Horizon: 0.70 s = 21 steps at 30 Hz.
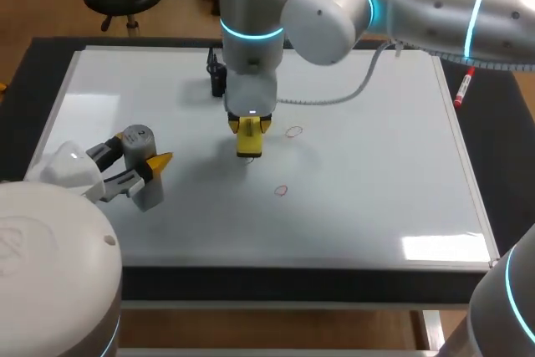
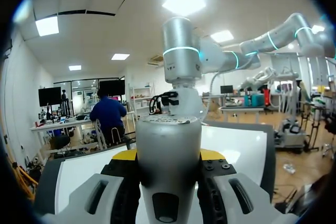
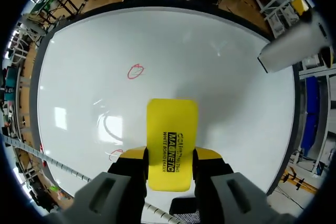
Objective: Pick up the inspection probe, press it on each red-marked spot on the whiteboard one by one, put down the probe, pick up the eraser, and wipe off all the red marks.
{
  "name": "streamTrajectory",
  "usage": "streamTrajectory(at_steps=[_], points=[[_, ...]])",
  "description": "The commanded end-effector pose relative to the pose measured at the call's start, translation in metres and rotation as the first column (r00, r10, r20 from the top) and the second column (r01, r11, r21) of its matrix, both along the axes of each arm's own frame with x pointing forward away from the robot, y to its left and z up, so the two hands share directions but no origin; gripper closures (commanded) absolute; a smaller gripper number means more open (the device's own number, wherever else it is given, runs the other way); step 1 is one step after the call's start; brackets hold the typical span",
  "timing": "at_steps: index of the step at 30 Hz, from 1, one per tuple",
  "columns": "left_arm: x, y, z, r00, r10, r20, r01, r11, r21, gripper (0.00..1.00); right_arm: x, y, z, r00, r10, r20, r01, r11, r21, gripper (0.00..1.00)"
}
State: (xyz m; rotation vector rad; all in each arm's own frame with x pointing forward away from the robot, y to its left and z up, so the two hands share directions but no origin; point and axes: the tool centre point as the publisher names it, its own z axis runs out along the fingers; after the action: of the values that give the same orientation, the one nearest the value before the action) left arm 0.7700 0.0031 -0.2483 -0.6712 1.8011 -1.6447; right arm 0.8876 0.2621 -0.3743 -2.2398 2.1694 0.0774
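Evidently wiping is in hand: the right tool (image 3: pixel 169 156) clamps the yellow eraser (image 3: pixel 172 124) upright, held above the whiteboard (image 1: pixel 376 165) near a red mark (image 1: pixel 292 132). The left tool (image 2: pixel 169 156) grips the inspection probe (image 1: pixel 139 141) off to the side, likely to keep clear.

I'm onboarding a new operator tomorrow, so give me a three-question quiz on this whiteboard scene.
1. True or false: the right claw is shut on the yellow eraser.
2. What does the left claw hold? A) grey probe B) screwdriver C) nothing
3. In the head view, how many red marks show on the whiteboard clear of the eraser?
Key: 1 true; 2 A; 3 two.
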Motion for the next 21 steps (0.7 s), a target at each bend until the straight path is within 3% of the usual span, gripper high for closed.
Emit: streamTrajectory(at_steps=[1,11,21], points=[[0.001,-0.002,0.000,1.000,0.006,0.000,-0.006,1.000,0.001,1.00,-0.016,0.000,-0.004,1.000,0.002,0.009,-0.002,1.000,0.009,1.00],[0.001,-0.002,0.000,1.000,0.006,0.000,-0.006,1.000,0.001,1.00,-0.031,0.014,-0.037,1.000,0.015,-0.019,-0.015,1.000,-0.014,1.00],[0.001,-0.002,0.000,1.000,0.006,0.000,-0.006,1.000,0.001,1.00,-0.036,0.031,-0.045,0.998,0.041,-0.037,-0.042,0.999,-0.008,1.00]])
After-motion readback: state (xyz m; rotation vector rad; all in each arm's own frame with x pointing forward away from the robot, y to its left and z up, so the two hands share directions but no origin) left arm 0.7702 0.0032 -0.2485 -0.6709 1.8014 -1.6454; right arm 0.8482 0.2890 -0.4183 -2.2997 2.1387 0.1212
